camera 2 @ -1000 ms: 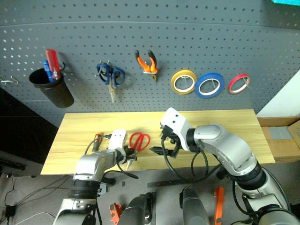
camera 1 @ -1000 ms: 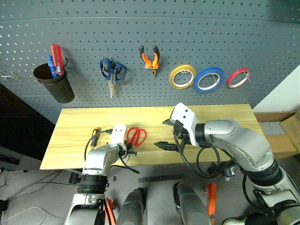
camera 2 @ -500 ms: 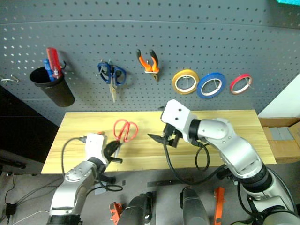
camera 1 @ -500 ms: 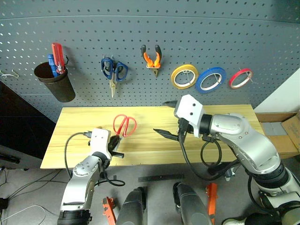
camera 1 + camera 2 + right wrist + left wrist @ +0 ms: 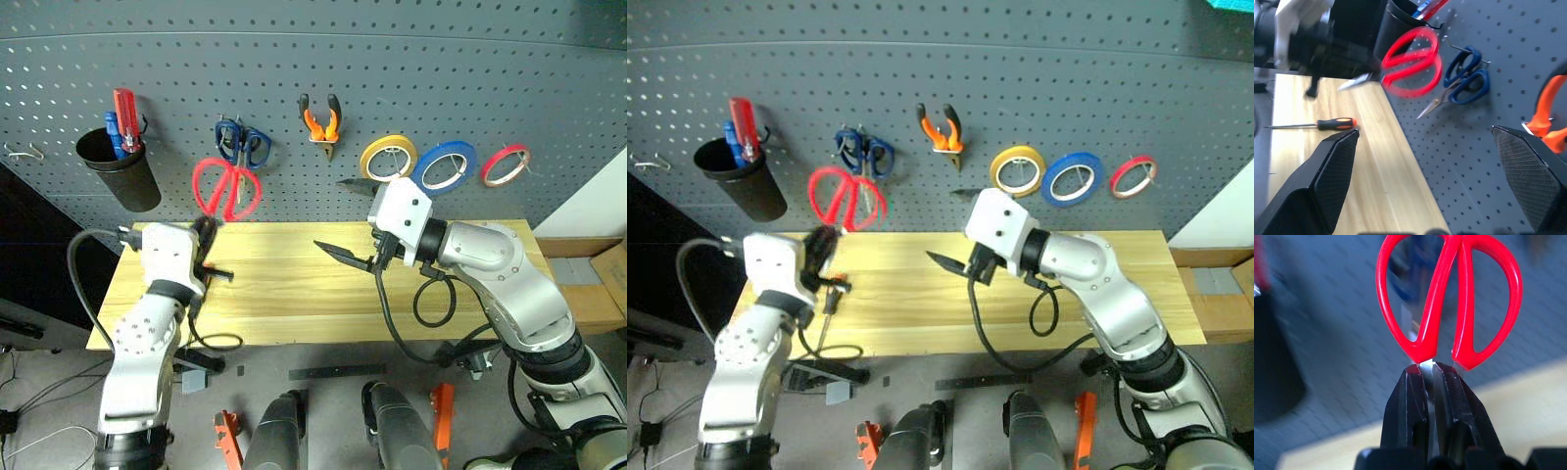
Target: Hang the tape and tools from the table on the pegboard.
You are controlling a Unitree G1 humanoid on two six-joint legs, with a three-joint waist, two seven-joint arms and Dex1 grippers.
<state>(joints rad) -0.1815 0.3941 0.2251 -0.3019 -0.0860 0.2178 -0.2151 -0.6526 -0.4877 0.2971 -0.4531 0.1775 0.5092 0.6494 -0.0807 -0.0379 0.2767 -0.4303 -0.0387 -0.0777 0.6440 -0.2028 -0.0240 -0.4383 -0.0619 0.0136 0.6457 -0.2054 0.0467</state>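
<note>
The left pincer (image 5: 206, 233) is clamped on the blades of the red-handled scissors (image 5: 227, 188), holding them in the air above the left end of the desk (image 5: 294, 284). The red finger loops point up and stand in front of the pegboard (image 5: 411, 78), just below and left of the blue-handled scissors (image 5: 238, 149) that hang there. In the left wrist view the two black fingers (image 5: 1409, 406) press together on the metal just under the red loops.

The right pincer (image 5: 351, 217) hovers over the middle of the desk with its two fingers spread wide and nothing between them; one fingertip is above the wood, the other is up against the pegboard.

On the desk near its left edge, below the left pincer, lies the slim screwdriver (image 5: 827, 311) with the orange-and-black handle. The right wrist view also shows it lying flat on the wood (image 5: 1317, 125).

On the pegboard, from left to right, hang a black cup (image 5: 122, 174) holding a red and a blue screwdriver (image 5: 120, 117), the blue-handled scissors, the pliers (image 5: 320, 119) with orange-and-black handles, a yellow roll (image 5: 386, 159), the blue tape (image 5: 444, 166) and a thin red roll (image 5: 505, 164).
</note>
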